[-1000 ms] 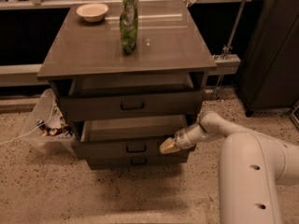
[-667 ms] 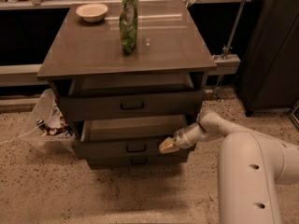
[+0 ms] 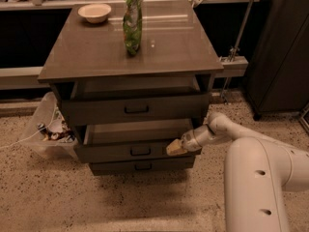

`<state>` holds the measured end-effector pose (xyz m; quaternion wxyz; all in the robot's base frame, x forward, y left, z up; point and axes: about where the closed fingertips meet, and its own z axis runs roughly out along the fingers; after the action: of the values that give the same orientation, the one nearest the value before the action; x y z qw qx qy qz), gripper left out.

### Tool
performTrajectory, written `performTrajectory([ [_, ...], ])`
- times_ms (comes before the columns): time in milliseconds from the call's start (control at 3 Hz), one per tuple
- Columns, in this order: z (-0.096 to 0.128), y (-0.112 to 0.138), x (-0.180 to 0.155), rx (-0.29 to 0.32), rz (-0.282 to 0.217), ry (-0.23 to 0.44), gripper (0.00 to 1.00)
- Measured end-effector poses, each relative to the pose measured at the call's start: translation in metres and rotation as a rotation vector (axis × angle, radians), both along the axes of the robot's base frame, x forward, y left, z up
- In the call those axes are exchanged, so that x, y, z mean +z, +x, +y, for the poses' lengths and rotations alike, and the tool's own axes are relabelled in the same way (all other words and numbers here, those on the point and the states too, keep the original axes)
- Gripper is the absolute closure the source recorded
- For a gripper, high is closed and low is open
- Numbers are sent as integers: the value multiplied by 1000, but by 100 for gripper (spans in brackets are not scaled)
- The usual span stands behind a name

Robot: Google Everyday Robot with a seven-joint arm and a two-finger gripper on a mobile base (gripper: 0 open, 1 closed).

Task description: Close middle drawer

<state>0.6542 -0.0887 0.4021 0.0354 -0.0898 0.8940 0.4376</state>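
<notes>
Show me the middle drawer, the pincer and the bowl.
middle drawer (image 3: 108,153): camera view, left half of its flat front.
pincer (image 3: 175,147): camera view, on its tip at the drawer front's right end.
bowl (image 3: 94,11): camera view, on its inner hollow.

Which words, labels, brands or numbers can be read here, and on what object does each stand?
No text can be read.
The green bag: its markings cannot be made out as letters.
The middle drawer, the bowl and the gripper, which is at that drawer's right front corner: no text visible.
</notes>
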Motion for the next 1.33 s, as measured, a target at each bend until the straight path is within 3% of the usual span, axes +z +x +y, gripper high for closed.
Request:
performTrajectory([
  [667, -13, 21, 16, -77, -61, 4, 100],
  [1333, -19, 31, 22, -112, -77, 12, 100],
])
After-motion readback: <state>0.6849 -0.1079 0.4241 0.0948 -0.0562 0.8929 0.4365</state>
